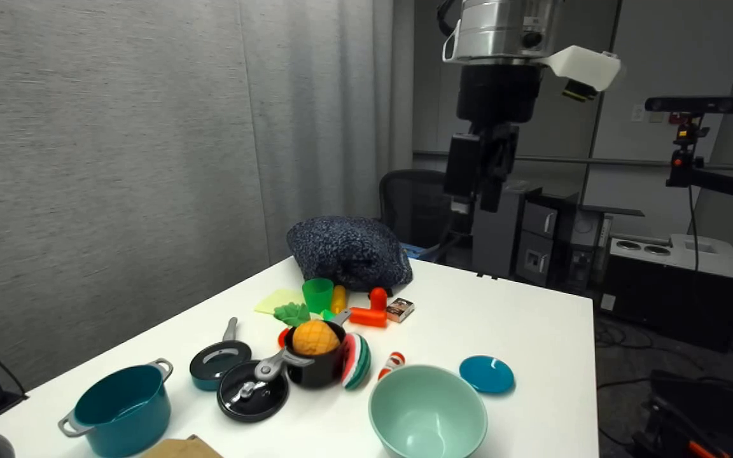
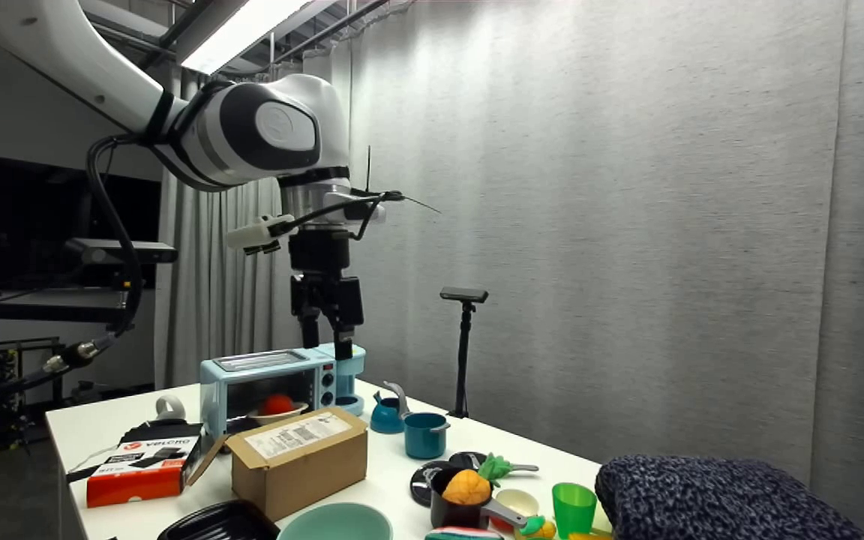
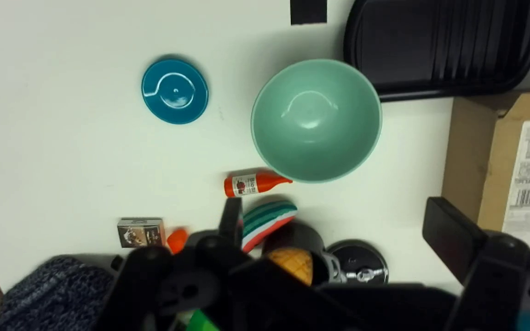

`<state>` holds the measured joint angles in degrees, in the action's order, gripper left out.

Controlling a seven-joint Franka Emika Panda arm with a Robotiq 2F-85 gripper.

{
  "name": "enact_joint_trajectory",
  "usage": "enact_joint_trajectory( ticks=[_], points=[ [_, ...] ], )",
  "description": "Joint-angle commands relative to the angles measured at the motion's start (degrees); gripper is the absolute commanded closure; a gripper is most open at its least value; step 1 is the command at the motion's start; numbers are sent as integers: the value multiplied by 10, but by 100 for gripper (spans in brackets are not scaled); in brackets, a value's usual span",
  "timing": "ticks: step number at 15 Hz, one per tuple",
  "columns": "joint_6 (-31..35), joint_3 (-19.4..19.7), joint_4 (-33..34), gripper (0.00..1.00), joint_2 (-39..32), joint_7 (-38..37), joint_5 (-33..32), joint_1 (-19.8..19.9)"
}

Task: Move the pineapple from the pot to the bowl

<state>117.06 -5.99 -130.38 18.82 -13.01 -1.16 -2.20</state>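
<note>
The pineapple [image 1: 314, 338], an orange-yellow toy with a green leafy top, sits in the black pot [image 1: 317, 374]. Its leaves stick out over the rim. Both also show in an exterior view as the pineapple [image 2: 466, 487] and the pot [image 2: 451, 514]. In the wrist view the pineapple [image 3: 295, 263] and pot [image 3: 295, 236] are partly hidden by the gripper. The mint-green bowl [image 1: 427, 413] stands beside them, empty; it is whole in the wrist view [image 3: 315, 119] and cut off in an exterior view [image 2: 338, 525]. My gripper [image 3: 338, 225] is open and empty, high above the table [image 1: 476, 200] [image 2: 327, 343].
A watermelon slice [image 1: 357, 361] leans against the pot. A red bottle [image 3: 256, 184] lies by the bowl. A blue dish [image 3: 175, 91], black pan [image 3: 444, 46], black lid [image 1: 253, 391], teal pot [image 1: 121, 413], cardboard box [image 2: 301, 461], toaster oven [image 2: 267, 390] and dark cloth [image 1: 350, 251] stand around.
</note>
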Motion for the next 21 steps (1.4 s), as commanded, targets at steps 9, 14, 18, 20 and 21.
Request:
enact_joint_trajectory(
  ticks=[9, 14, 18, 20, 21],
  points=[
    [133, 4, 11, 0, -76, -89, -41, 26],
    [132, 3, 10, 0, -68, -89, -41, 26],
    [132, 3, 10, 0, -68, -89, -41, 26],
    [152, 5, 7, 0, -76, -79, -37, 25],
    [157, 7, 11, 0, -90, -82, -32, 25]
  ],
)
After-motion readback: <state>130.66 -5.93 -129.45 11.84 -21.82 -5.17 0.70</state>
